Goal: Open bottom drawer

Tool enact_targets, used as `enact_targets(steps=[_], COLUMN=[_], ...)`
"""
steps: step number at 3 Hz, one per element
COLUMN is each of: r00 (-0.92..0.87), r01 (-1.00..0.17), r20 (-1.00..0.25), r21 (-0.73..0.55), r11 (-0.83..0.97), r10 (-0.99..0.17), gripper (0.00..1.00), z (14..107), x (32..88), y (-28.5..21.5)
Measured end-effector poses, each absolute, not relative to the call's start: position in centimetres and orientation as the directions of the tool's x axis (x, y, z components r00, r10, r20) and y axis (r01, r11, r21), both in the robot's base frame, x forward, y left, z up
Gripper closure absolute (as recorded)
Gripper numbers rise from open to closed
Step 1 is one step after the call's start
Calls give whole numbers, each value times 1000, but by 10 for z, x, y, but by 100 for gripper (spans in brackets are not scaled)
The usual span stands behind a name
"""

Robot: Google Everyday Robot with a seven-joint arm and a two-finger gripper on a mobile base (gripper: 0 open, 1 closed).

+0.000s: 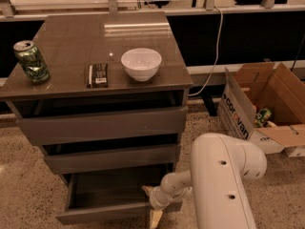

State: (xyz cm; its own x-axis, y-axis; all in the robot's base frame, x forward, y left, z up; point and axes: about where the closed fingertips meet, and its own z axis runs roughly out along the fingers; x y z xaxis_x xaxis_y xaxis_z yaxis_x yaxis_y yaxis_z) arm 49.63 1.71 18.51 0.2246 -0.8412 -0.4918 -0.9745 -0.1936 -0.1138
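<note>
At the far left, speckled pale terrazzo floor (21,185) runs under and around the table (71,37), a grey-brown unit with a glossy top that catches a streak of light near its back edge. On the top's left corner stands a green drinks can (30,61), upright. To its right, near the front edge, a dark flat packet (97,75) lies lengthwise; just right of that sits a white bowl (141,64), apart from the packet.

Below the top are three handleless fronts: the top drawer (100,125), widest and tallest, with a dark gap above it; the middle drawer (112,159), narrower; and the bottom drawer (102,216), lowest and smallest. The bottom drawer stands well out from the body towards the camera, so its dark tray shows from above.

At the right end of that drawer's front panel is the gripper (151,204), low down by the floor. Its tan fingers (155,218) straddle the panel, one tip inside the tray and the other outside and below, open around the panel's edge. From it a white wrist leads right into the thick white arm (221,185), which fills the lower middle of the view.

Behind the table a black band of wall (248,37) runs across the room beneath a pale ledge; a white cable (217,56) hangs down across it to the floor. At the far right an open cardboard box (269,104) sits on the floor with its flaps spread, printed lettering on its near side and something green (261,116) inside.
</note>
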Motion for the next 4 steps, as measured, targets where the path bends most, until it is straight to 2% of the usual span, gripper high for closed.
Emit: enact_targets(steps=[2,3,4], r00=[265,283,268], r01=[-964,-959,-963], r20=[-499,-539,-598], r21=[-114,-135,-171], r11=[-240,-250,-207], r10=[-825,-793,-755], gripper=[0,10,31], z=[211,241,246], x=[501,509,514], y=[29,37,30])
